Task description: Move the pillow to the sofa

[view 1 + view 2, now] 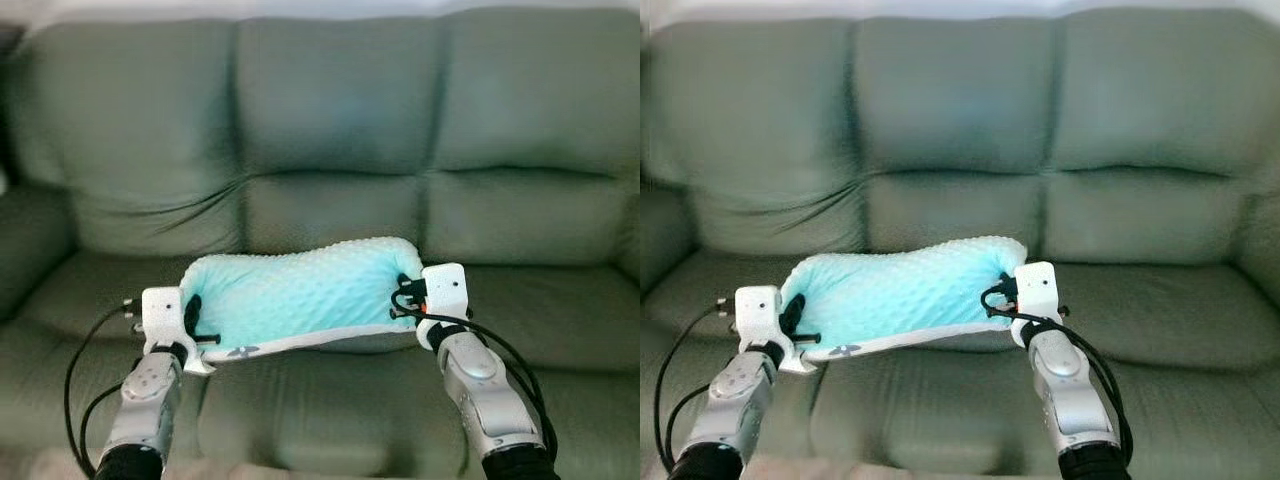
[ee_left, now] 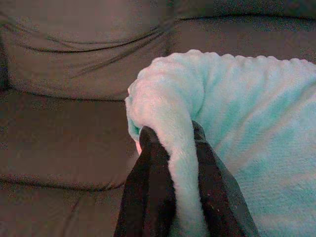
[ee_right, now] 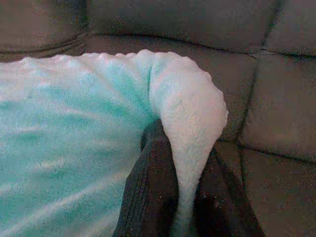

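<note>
A: Noting hidden parts first. Both arms are cut off at the bottom edge of the head views. The left gripper (image 1: 192, 318) has its fingertips buried in the pillow (image 1: 295, 295), and the right gripper (image 1: 405, 297) is mostly covered by its white wrist housing. The head views are slightly soft, so fine detail is lost.

B: Finger state?

A: Left wrist view: the two black fingers (image 2: 150, 187) are closed on a pinched fold at the pillow's end, fabric squeezed between them. Right wrist view: same, the fingers (image 3: 153, 182) clamp a fold of the other end.

B: Pillow position?

A: Centre of the head views, stretched between the two grippers over the middle seat cushion of the sofa (image 1: 330, 110). Whether its underside touches the cushion I cannot tell; a shadow lies beneath its near edge.

B: Materials?

A: Pillow is aqua plush with a raised dotted texture, roughly rectangular, sagging in the middle, with a white strip along the near edge. Sofa is grey-green, smooth, leather-like, three back cushions, creases at centre left of the frame.

B: Any writing?

A: A small dark mark on the white strip at lower left of the pillow, too small to read.
</note>
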